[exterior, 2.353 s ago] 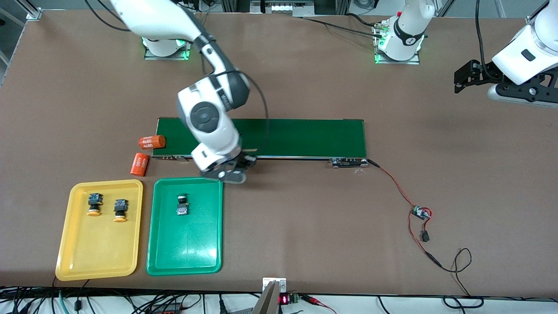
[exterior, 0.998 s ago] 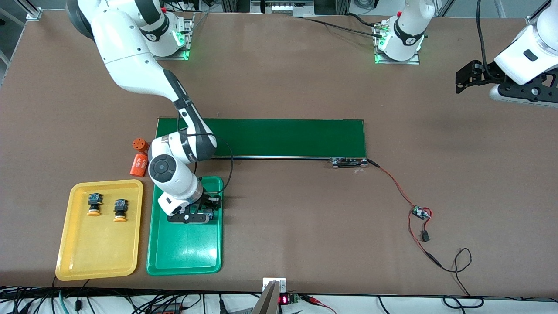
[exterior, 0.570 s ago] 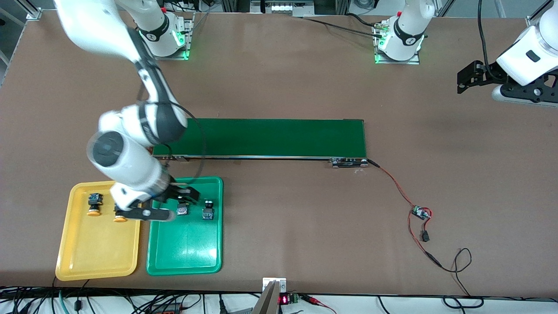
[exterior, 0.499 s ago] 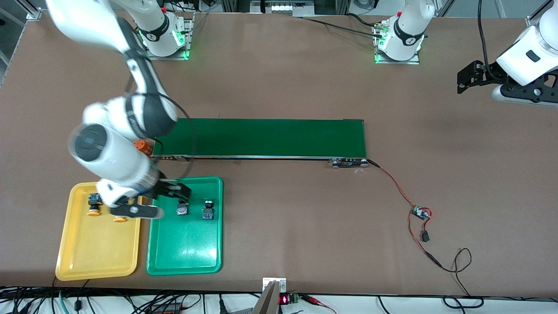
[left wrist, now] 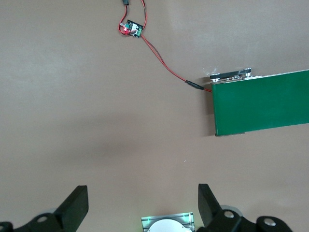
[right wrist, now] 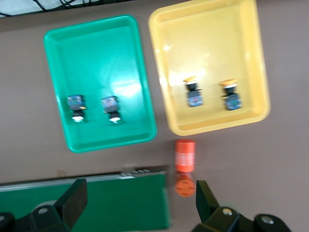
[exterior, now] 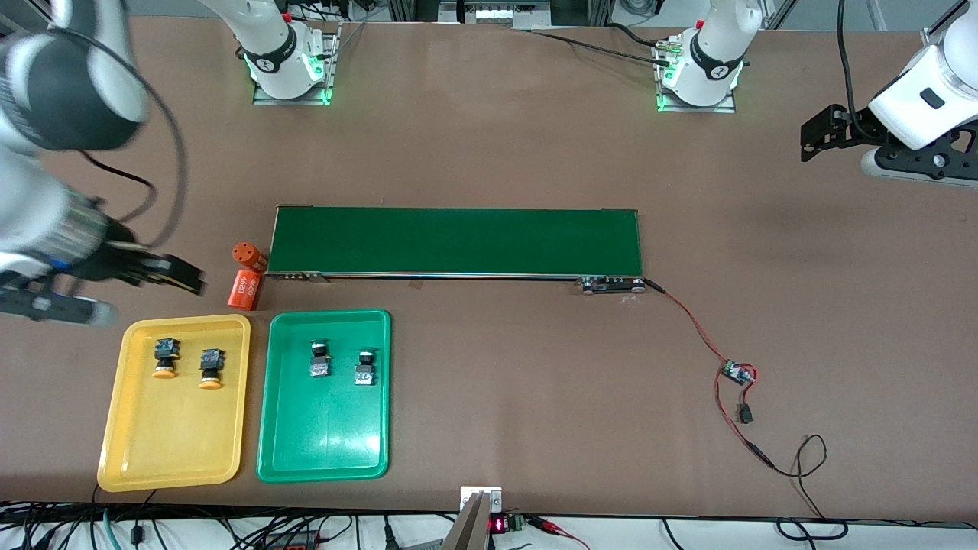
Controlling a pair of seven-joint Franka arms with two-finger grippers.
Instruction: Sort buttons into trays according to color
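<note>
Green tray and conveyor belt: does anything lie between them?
No. The front view shows only bare table between the green tray and the conveyor belt; the two orange cylinders lie beside the belt's end.

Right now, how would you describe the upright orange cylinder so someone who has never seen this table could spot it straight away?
Find the long dark-green conveyor belt mid-table and go to its end toward the right arm's side. Two orange cylinders sit there, farther from the front camera than the yellow plastic tray. The upright orange cylinder touches the belt's corner and shows a round top with small holes; the lying orange cylinder shows white numbers.
</note>
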